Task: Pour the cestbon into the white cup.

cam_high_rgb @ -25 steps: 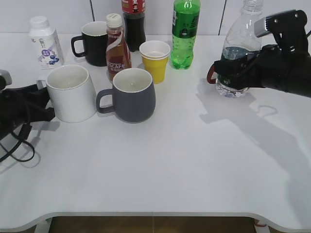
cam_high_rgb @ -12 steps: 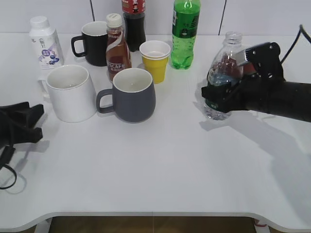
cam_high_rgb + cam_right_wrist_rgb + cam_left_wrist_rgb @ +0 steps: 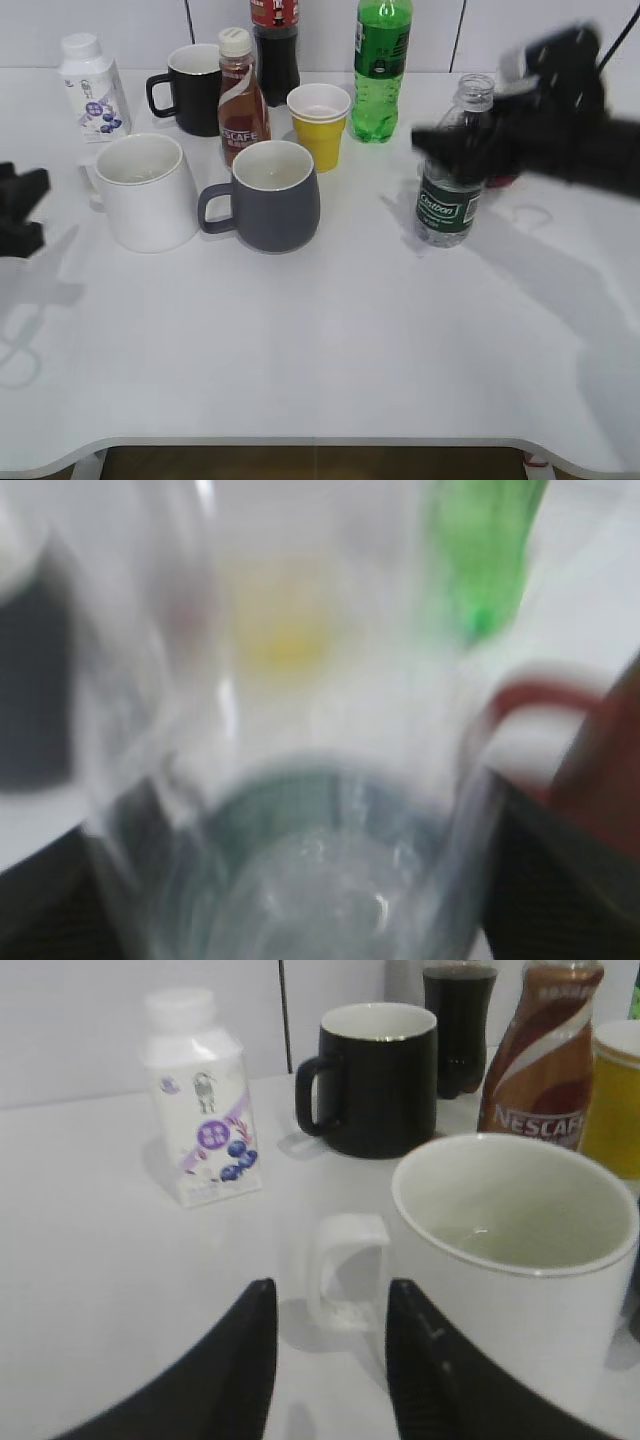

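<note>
The cestbon (image 3: 446, 205), uncapped, stands upright on the table right of centre with its dark green label showing. My right gripper (image 3: 462, 148) is blurred around the bottle's upper body. The bottle itself looks sharp and still. In the right wrist view the cestbon (image 3: 320, 860) fills the space between the spread jaws. The white cup (image 3: 146, 192) stands at the left, handle toward my left gripper (image 3: 18, 208). In the left wrist view the left gripper (image 3: 330, 1290) is open and empty, just short of the white cup's (image 3: 520, 1260) handle.
A dark grey mug (image 3: 272, 196) stands right of the white cup. Behind are a brown Nescafe bottle (image 3: 240, 95), a yellow paper cup (image 3: 320, 122), a black mug (image 3: 192, 88), a green soda bottle (image 3: 380, 65), a dark cola bottle (image 3: 275, 45) and a small white milk bottle (image 3: 92, 85).
The right arm carried the cestbon left and down and stood it on the table, and the gripper now sits higher on it. The left gripper drew back left from the white cup.
</note>
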Controlling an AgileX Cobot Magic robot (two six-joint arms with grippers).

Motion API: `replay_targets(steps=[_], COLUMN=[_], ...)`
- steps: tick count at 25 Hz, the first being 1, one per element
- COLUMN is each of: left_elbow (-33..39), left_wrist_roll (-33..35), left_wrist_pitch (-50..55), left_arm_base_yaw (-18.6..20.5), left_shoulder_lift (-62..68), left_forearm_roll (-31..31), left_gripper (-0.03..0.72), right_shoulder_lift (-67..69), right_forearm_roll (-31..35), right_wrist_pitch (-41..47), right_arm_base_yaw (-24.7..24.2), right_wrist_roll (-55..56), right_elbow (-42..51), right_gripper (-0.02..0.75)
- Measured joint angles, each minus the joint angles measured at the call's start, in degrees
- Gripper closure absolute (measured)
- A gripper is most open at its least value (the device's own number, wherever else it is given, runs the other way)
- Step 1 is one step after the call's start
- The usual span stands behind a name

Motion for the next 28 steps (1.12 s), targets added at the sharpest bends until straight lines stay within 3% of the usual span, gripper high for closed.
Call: replay_targets(steps=[3, 6, 8, 10, 12, 15, 18, 22, 26, 28], left_elbow=[-0.3, -4.0, -7.7, -11.5, -14.3, -16.6, -17.5, -17.7, -17.7, -17.7], left_wrist_roll=[-0.9, -4.1, -4.8, -5.1, -5.3, -5.4, -5.4, -4.7, -3.3, -3.1], left_wrist_pitch=[14.2, 35.6, 48.9, 59.5, 67.1, 78.1, 88.7, 97.5, 101.5, 102.7], left_arm_base_yaw=[-0.1, -0.9, -1.5, -1.9, -2.0, -2.0, -2.0, -2.0, -2.0, -2.0], left_shoulder_lift=[-12.2, -26.4, -36.1, -44.7, -50.5, -57.9, -64.3, -71.6, -75.7, -76.3], left_forearm_roll=[0.0, 0.0, -0.1, -0.5, -0.4, -1.2, -2.0, -2.0, -1.9, -1.9], left_gripper=[0.405, 0.405, 0.389, 0.343, 0.260, 0.173, 0.151, 0.146, 0.146, 0.146], right_shoulder_lift=[-7.7, -17.3, -24.0, -29.6, -34.6, -42.6, -50.8, -59.1, -64.5, -66.1], right_forearm_roll=[0.0, -4.0, -14.2, -28.9, -48.0, -58.7, -61.0, -61.7, -61.4, -54.4], right_wrist_pitch=[4.0, 7.7, 10.8, 14.5, 16.6, 17.3, 18.1, 21.0, 40.5, 50.8], right_arm_base_yaw=[0.0, 0.0, 0.0, 0.0, 0.0, 0.0, 0.0, 0.0, 0.0, 0.0], right_wrist_roll=[0.2, 9.4, 20.9, 35.6, 52.7, 63.8, 64.2, 54.2, 44.7, 41.6], right_elbow=[-2.0, -2.5, -2.5, -2.5, -2.5, -0.7, 2.5, 8.7, 15.9, 18.8], right_gripper=[0.086, 0.086, 0.090, 0.101, 0.117, 0.143, 0.155, 0.192, 0.259, 0.274])
